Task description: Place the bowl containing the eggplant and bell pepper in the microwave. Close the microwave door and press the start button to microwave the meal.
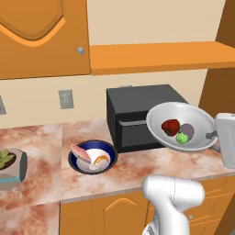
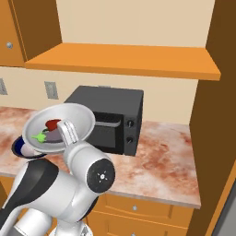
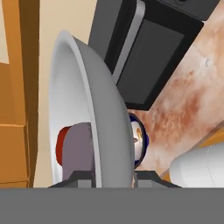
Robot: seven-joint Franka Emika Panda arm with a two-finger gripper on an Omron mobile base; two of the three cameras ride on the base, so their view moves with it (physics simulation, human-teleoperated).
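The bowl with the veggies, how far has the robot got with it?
Done: the claw has the bowl by its rim, lifted off the counter, eggplant and bell pepper inside. Left: putting it into the microwave, closing the door, pressing start.

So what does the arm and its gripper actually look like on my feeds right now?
The arm is glossy white with rounded, bulbous links; one lower segment is dark black, and a round dark cap with a small pale mark sits on the joint facing the right base camera. The hand is a boxy pale-grey block. The gripper ends in two small dark grey fingertips. No cables show.
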